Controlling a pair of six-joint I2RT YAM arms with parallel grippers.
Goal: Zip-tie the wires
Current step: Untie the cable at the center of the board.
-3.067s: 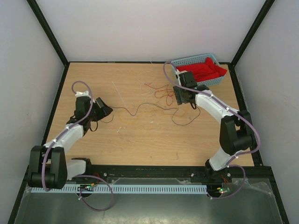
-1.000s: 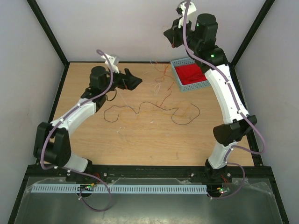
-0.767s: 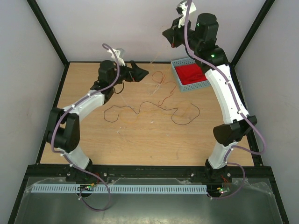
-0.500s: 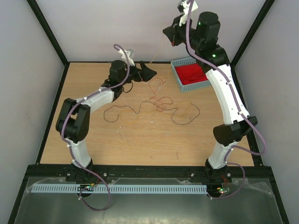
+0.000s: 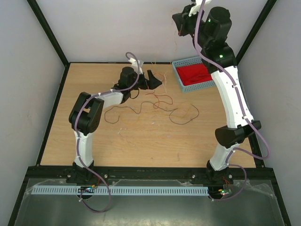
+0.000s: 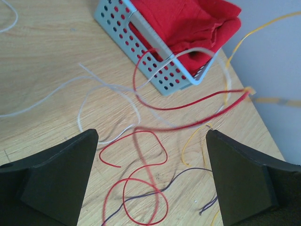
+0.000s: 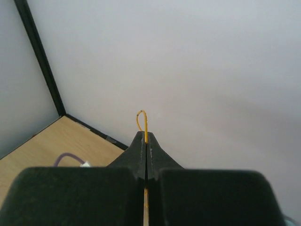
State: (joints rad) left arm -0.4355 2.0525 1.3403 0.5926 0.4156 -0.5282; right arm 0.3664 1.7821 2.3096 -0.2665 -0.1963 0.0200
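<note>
Orange, red and white strands are lifted off the table: the right gripper, raised high by the back wall, is clamped tight on an orange strand whose end curls just above the fingertips. The rest of the red wire lies loosely curled at the back of the table, near the basket, and the dark wire lies across the middle. The left gripper hangs over them with its jaws spread wide and nothing in them.

The likely trouble is the clamped strand. It is thin and slick, so it may slide out of the pinch, or a further pull may drag the loose curls apart or snag them on the basket's corner. The left jaws could also close on only some strands. Pale strands lie among them; it is unclear whether they are ties.

No brand, label or writing is readable, not even on the red cloth.
</note>
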